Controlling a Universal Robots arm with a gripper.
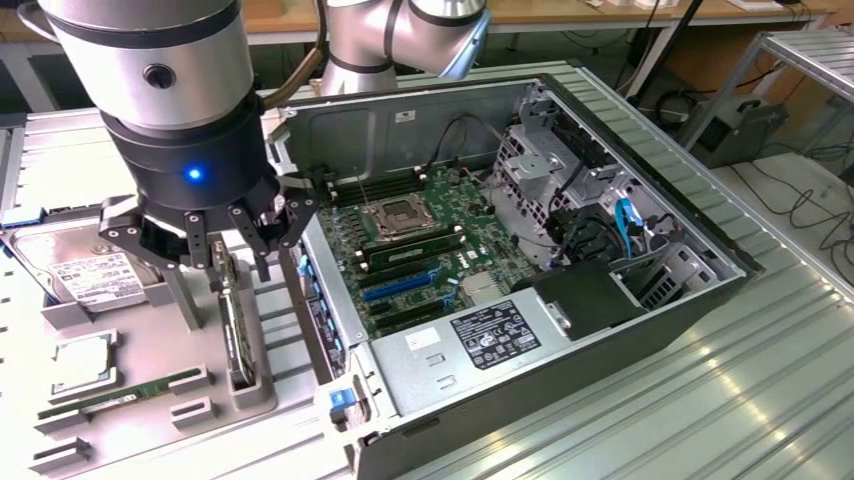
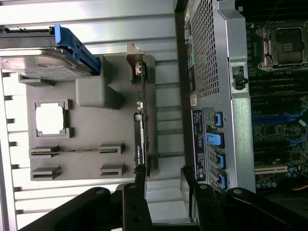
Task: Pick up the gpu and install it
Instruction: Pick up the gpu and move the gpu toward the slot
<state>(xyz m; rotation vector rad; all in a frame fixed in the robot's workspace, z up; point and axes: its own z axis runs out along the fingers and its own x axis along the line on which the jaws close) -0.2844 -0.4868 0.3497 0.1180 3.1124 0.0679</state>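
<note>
Zero contact yet: the open, empty gripper (image 1: 220, 263) hovers over the upright gpu (image 1: 238, 332), and pickup needs its fingers straddling the card.

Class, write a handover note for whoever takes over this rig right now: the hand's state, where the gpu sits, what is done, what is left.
Hand: open, holding nothing, poised just over one end of the gpu.
Gpu: on edge in its slot in the grey tray, beside the open computer case.
Done: hand brought to the gpu.
Left: gpu not gripped, not lifted, not in the case.
</note>
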